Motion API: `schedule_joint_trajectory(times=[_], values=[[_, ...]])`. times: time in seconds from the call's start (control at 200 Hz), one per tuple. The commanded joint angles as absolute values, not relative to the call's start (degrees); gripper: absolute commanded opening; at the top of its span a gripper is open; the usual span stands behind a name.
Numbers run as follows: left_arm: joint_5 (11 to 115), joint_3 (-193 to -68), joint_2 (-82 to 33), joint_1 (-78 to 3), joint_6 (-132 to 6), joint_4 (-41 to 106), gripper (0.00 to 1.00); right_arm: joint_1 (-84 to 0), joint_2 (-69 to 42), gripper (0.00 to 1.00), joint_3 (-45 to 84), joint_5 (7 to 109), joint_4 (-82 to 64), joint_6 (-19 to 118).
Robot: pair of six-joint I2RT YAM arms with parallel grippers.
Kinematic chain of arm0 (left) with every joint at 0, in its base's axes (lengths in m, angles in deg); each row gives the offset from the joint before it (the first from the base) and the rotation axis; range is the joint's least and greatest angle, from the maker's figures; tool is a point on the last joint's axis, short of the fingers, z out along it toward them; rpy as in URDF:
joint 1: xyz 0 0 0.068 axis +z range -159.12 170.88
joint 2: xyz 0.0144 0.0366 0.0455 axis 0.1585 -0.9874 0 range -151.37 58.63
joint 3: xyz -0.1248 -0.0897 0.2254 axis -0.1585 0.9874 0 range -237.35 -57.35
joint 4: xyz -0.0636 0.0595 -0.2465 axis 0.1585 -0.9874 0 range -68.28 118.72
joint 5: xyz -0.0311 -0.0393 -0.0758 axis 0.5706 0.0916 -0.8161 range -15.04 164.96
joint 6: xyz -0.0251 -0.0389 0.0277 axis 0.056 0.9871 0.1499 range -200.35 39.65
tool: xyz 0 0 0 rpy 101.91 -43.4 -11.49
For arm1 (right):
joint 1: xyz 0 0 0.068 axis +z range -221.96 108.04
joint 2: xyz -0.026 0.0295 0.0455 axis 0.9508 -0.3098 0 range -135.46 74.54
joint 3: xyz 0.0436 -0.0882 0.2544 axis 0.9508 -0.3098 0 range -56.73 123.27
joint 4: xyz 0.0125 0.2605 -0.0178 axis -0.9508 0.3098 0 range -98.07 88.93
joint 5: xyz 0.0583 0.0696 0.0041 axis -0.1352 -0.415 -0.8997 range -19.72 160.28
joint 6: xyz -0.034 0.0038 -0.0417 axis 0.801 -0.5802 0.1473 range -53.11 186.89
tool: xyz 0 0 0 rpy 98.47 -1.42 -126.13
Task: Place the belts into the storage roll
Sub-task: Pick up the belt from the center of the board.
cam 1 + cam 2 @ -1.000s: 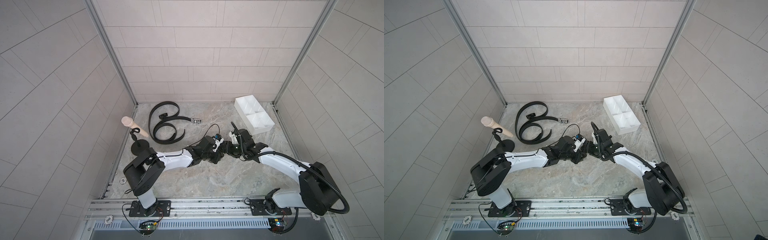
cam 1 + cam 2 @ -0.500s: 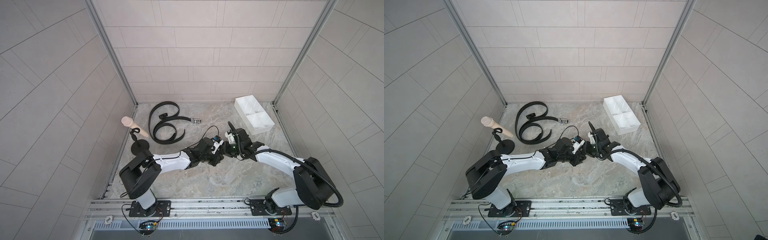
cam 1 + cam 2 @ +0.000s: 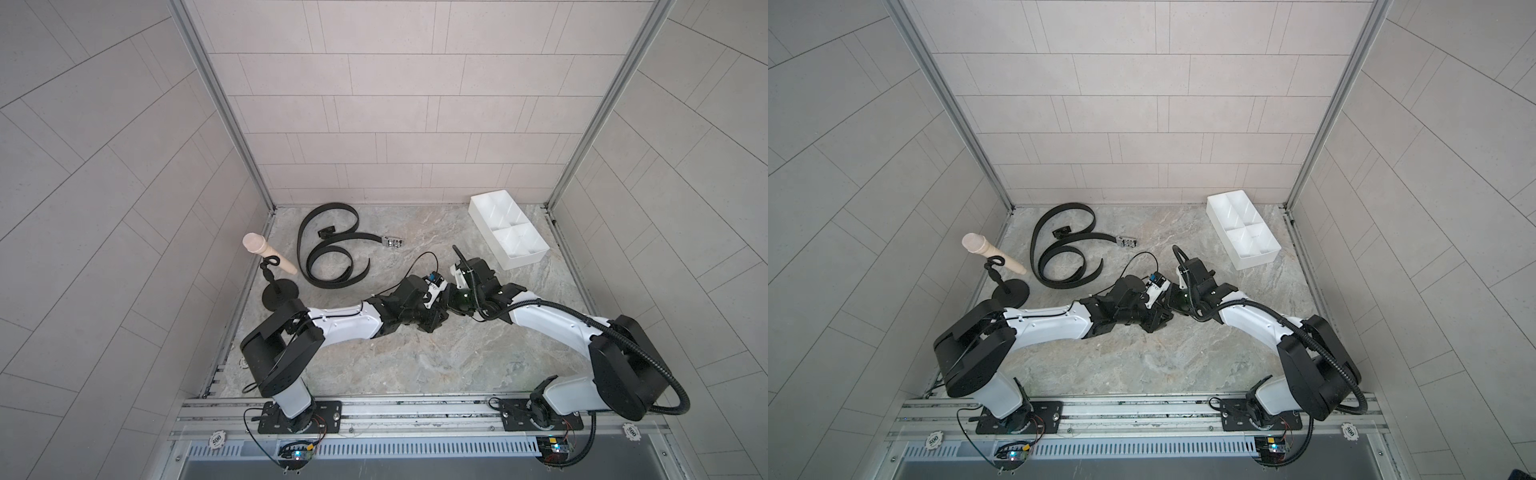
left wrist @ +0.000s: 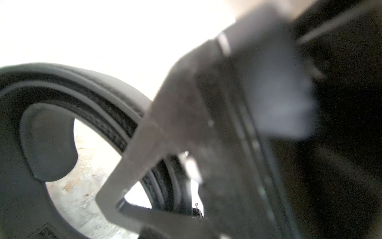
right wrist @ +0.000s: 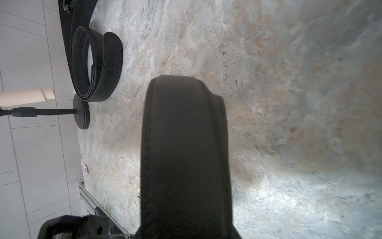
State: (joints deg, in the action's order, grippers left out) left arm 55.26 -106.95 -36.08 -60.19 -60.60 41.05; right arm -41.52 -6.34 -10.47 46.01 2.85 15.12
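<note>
Where the 2 arms meet mid-table in both top views, the left gripper (image 3: pixel 441 309) (image 3: pixel 1163 311) and right gripper (image 3: pixel 454 302) (image 3: pixel 1177 301) sit nose to nose. Their jaws are hidden under the wrists.
- Open room: bare marble table (image 3: pixel 415 361) runs from the grippers to the front rail (image 3: pixel 415 405). A narrower bare strip lies between the right gripper and the storage tray (image 3: pixel 523 261).
- The storage tray sits back right, angled, near the right wall. Its 4 compartments show only white floor.
- Back left: 2 loose belts (image 3: pixel 328 205) lie in overlapping curves, with 1 silvery buckle (image 3: pixel 394 242) toward the centre.
- A black stand (image 3: pixel 279 294) with a beige peg (image 3: pixel 270 253) stands just beside them, close to the left wall.
- Tiled walls (image 3: pixel 395 104) close 3 sides.

Left wrist view (blurred, very close):
- The coiled belt (image 4: pixel 99 97) is seen face-on, with marble showing through its ring.
- The belt's dark rounded end (image 4: pixel 47 142) shows within the ring, and a grey trussed piece (image 4: pixel 175 124) crosses the coil's other side.
- The left gripper grips the coiled belt.

Right wrist view:
- The coiled belt (image 5: pixel 184 155) is edge-on, and its stitched strap fills the middle.
- Only the edge of a black finger is in shot, so I cannot tell whether the right gripper is clamped on it.
- Beyond it are the loose belts (image 5: pixel 97 62), the stand (image 5: pixel 82 111), the peg (image 5: pixel 26 97) and wide bare marble.
</note>
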Motion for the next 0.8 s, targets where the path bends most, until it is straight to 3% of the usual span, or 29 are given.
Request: schedule_joint_trajectory(times=[0.0,0.18,0.335,0.571,0.796], values=[[55.8,-109.8,-35.4,-60.0,-59.3,45.2,0.18,-41.1,-4.3,0.0,-6.4,49.1,11.2,19.2],[56.5,-109.3,-33.2,-59.9,-58.4,44.6,0.54,-42.7,-6.1,0.0,0.3,51.1,22.4,25.2],[56.5,-109.3,-30.1,-59.9,-57.5,44.4,0.73,-44.3,-7.8,0.0,4.8,52.0,28.5,29.7],[57.9,-107.4,-23.7,-59.8,-59.3,39.0,0.91,-47.4,-10.3,0.0,14.2,55.8,38.5,38.7],[60.1,-100.0,-17.9,-57.7,-59.2,37.2,0.98,-53.0,-12.9,0.0,24.5,60.7,45.9,50.4]])
